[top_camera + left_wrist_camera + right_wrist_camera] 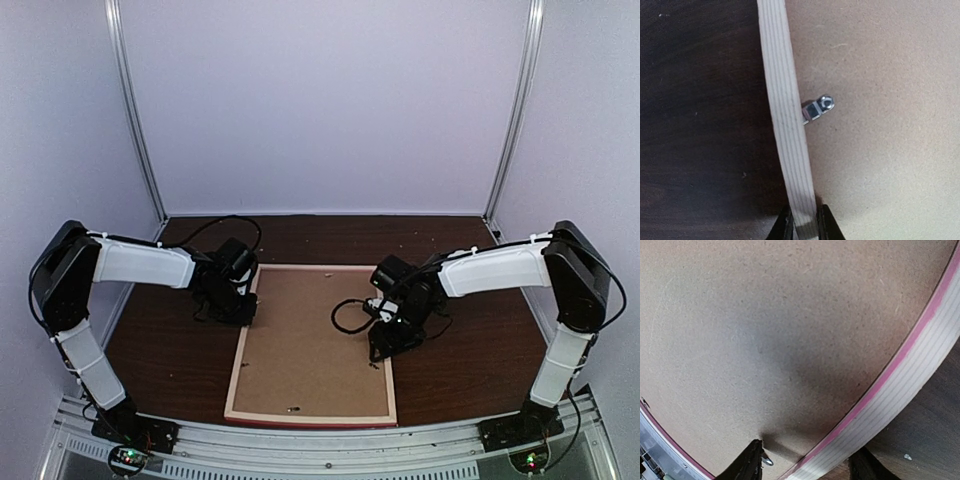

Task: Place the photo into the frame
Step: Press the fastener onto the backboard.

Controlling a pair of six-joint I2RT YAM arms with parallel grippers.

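The frame [240,352] lies face down on the dark table, its pale wood sides up, with a brown backing board [310,335] filling it. The photo is out of view. My left gripper [240,300] is shut on the frame's left rail. In the left wrist view that rail [785,115] runs up from between the black fingers of the left gripper [804,227]. My right gripper [385,345] stands open astride the right rail [905,385]. One finger [747,462] sits over the board beside a small metal clip [767,460]. The other finger [865,467] is outside the rail.
A second metal clip [819,107] sticks out from the left rail over the board [880,125]. Dark wooden table [695,125] surrounds the frame. White walls enclose the back and sides, and a metal rail [320,450] runs along the near edge.
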